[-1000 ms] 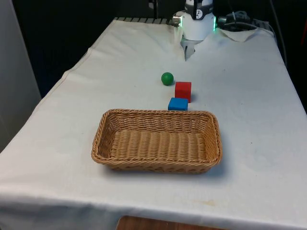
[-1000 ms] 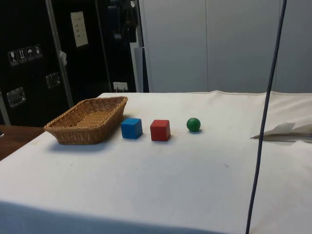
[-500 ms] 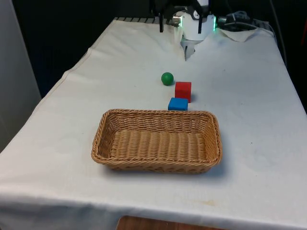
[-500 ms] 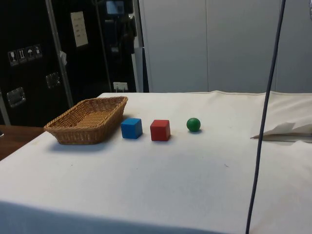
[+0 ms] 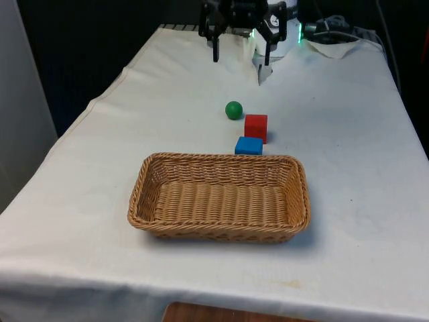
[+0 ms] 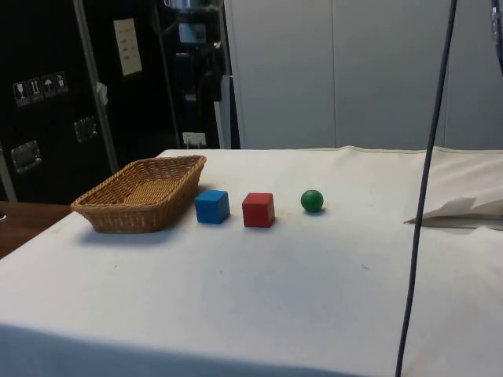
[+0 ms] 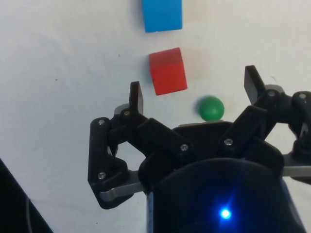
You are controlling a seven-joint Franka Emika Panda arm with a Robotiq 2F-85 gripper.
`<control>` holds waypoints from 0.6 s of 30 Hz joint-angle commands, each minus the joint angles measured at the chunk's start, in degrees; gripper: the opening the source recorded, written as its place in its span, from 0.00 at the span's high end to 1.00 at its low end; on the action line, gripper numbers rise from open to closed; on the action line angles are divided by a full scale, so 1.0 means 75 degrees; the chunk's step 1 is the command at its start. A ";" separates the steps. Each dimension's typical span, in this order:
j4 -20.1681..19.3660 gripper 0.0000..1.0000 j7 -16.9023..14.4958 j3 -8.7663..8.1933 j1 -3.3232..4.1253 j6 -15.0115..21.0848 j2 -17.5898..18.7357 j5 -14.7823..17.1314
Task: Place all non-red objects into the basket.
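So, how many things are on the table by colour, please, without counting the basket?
Blue: 1, the blue cube
Red: 1, the red cube
Green: 1, the green ball
Total: 3, all on the cloth outside the basket.

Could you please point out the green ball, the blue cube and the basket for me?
green ball [image 5: 233,110]: front view, centre of the ball.
blue cube [image 6: 211,206]: side view, its facing side.
basket [image 5: 218,235]: front view, near woven wall.
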 commanded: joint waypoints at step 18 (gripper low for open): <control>-0.0115 0.00 -0.0871 0.0015 -0.0076 0.0810 0.0917 0.0810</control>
